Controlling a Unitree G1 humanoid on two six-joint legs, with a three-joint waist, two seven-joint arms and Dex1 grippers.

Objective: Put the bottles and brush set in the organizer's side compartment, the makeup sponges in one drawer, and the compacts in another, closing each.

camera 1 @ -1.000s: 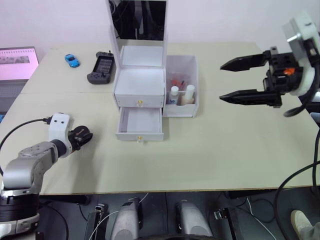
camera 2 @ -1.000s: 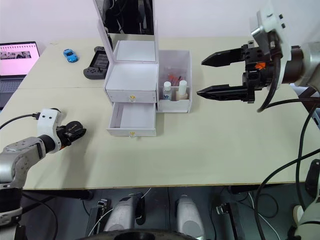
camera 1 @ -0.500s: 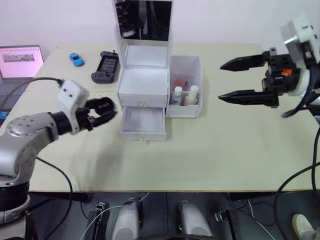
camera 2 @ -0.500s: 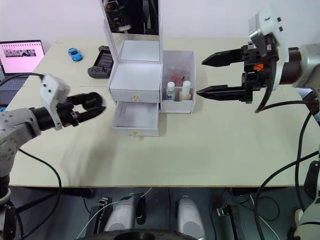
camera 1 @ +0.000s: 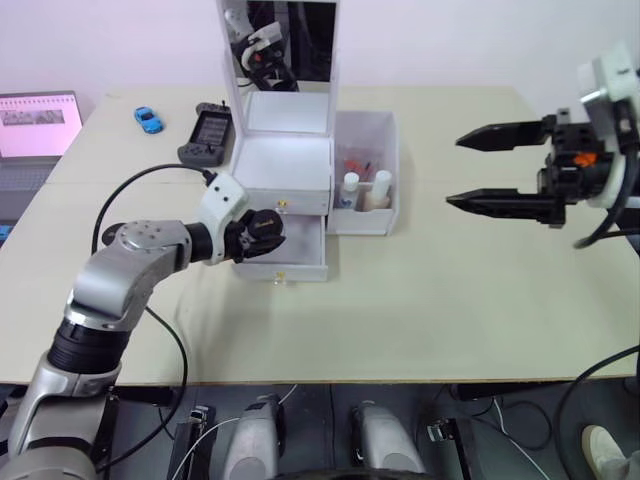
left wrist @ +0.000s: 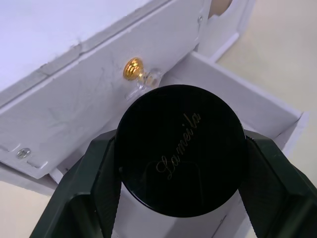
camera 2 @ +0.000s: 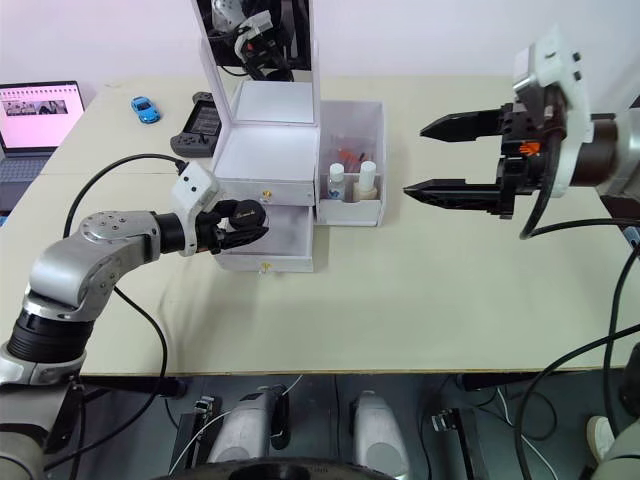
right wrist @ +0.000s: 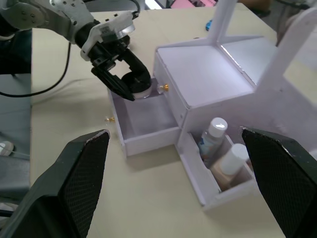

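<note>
The white organizer [camera 1: 280,160] stands mid-table with its mirror [camera 1: 285,40] upright. Its upper drawer [camera 1: 281,200] is shut and its lower drawer [camera 1: 288,262] is pulled open. My left gripper [camera 1: 262,228] is shut on a black-lidded compact [left wrist: 181,153], held just over the open drawer's left side, below the gold knob [left wrist: 132,68]. The two bottles [camera 1: 349,190] [camera 1: 380,188] stand in the side compartment [camera 1: 390,135], with the brush set [camera 1: 353,163] behind them. My right gripper [camera 1: 455,171] hovers open to the right of the organizer, holding nothing. The makeup sponges are out of view.
A laptop [camera 1: 35,125] sits at the table's far left edge. A blue toy car [camera 1: 146,120] and a black game controller [camera 1: 205,128] lie behind and left of the organizer. A black cable [camera 1: 150,180] loops from my left arm.
My left gripper has travelled right from the table's left side to the open lower drawer, carrying the compact. The right gripper stays open, roughly in place.
</note>
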